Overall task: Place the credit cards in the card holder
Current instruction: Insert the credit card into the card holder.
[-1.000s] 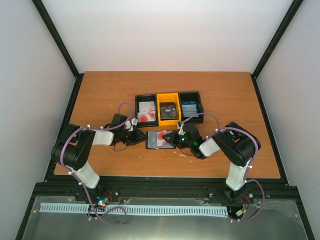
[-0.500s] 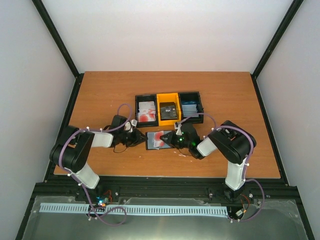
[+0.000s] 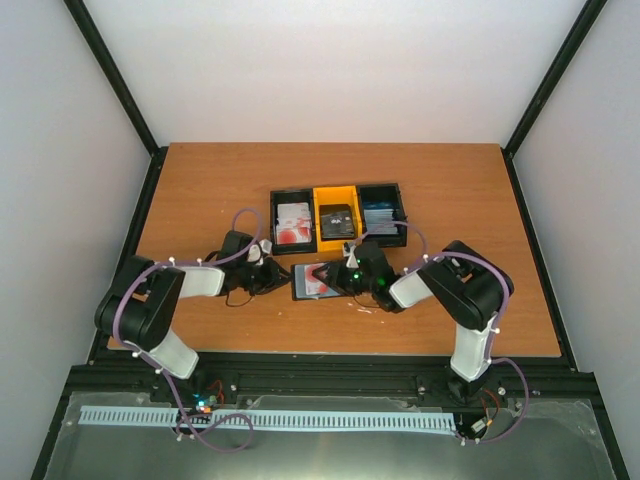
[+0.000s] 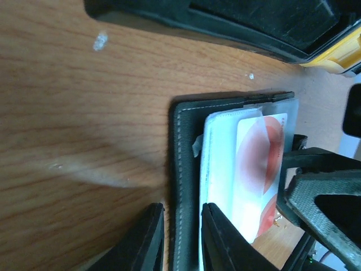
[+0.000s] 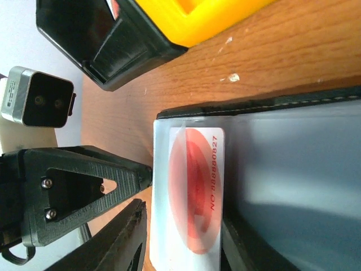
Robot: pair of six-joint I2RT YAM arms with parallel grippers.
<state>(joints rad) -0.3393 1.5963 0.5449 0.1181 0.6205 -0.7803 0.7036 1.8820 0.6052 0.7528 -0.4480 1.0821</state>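
The card holder [image 3: 312,281] lies open on the table in front of the bins, black with a pale blue-grey lining [image 5: 293,169]. A white credit card with a red blotch [image 5: 196,192] lies in its clear sleeve, also seen in the left wrist view as the card [image 4: 260,164]. My left gripper [image 4: 181,240] is part open at the holder's stitched left edge [image 4: 183,169]. My right gripper [image 5: 183,248] is open, with one finger on each side of the card. More credit cards sit in the bins: white and red [image 3: 293,222], dark [image 3: 337,221] and blue [image 3: 380,216].
Three joined bins stand behind the holder: a black bin [image 3: 277,212], a yellow bin [image 3: 322,205] and a second black bin [image 3: 398,201]. In the right wrist view the left gripper's fingers [image 5: 84,180] and camera [image 5: 36,104] sit close to the holder's left edge.
My right gripper has opened from shut and let go of the red-blotched card, after moving left over the holder. The left gripper stays part open at the edge.
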